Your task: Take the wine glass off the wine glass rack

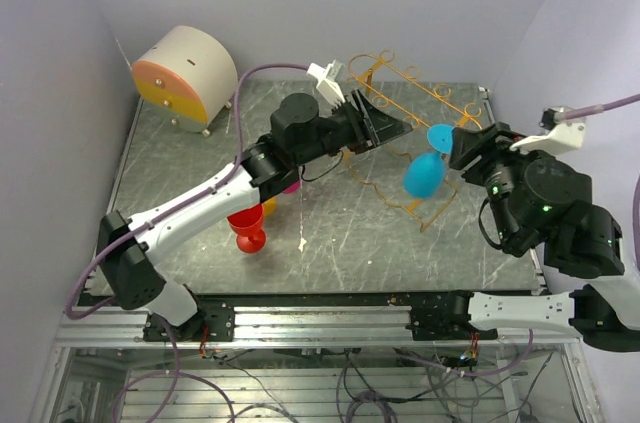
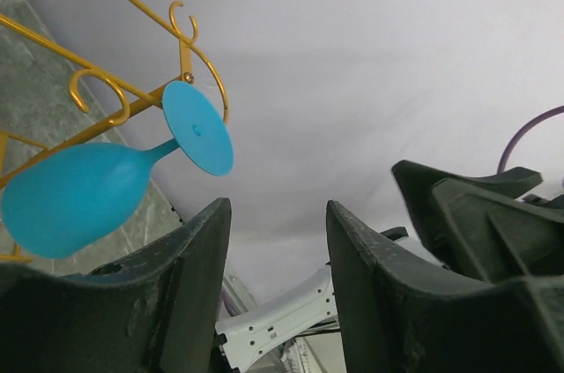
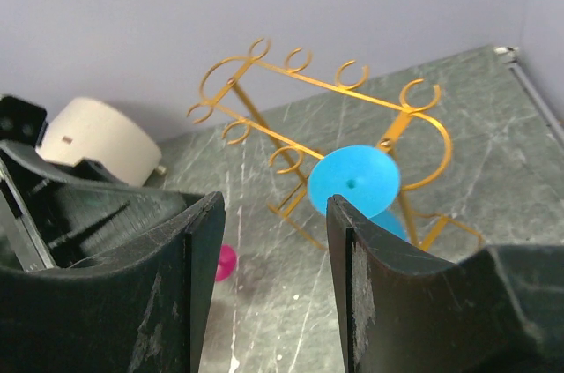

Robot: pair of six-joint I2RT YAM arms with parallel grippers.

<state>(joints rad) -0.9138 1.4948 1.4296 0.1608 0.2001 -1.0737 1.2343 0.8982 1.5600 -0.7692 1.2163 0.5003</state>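
**Glass still on the rack: approach made, grasp and lift left**

On the scratched grey metal desk (image 1: 350, 243), both arms point at the same spot. The left jaws stand parted with nothing between them. The right jaws are also parted and empty, just beside the glass's foot. The thin gold wire rack (image 1: 412, 74) stands far right. The opaque bright blue wine glass (image 1: 423, 173) hangs tilted at the near end of its rails. By my reading, you have yet to grip it and slide it clear.

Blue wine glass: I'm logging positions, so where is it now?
Top view: the blue wine glass is right of centre, at the wine glass rack's right end, beside the right end effector.
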